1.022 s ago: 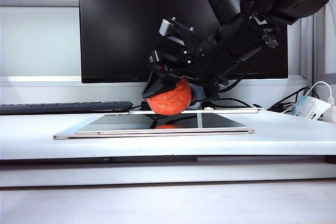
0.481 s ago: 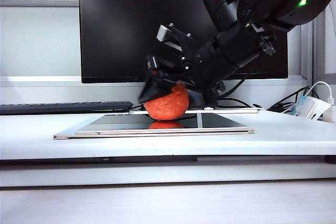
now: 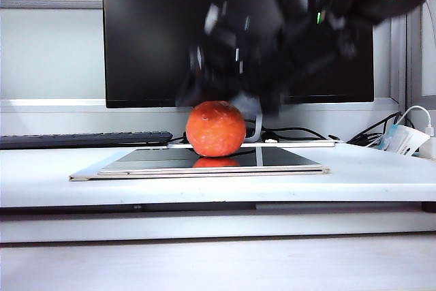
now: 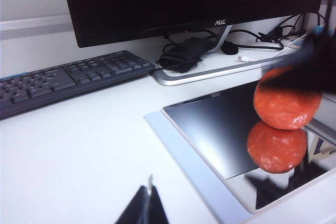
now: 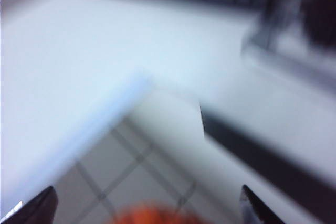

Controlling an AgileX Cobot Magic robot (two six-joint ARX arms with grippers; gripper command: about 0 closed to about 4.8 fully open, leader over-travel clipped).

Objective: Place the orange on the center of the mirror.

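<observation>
Orange [image 3: 216, 128] skin sits free on the mirror [image 3: 286, 158] near its middle, so the right gripper [image 5: 144, 203], jaws spread wide above the orange, should lift straight off without nudging it, while the left gripper [image 4: 147, 205], parked well aside from the mirror, is shut empty.

Right gripper [image 3: 228, 90] seen blurred, raised, fingers [image 5: 37, 205] spread wide, left gripper [image 4: 144, 208] glimpsed raised too, shut empty
</observation>
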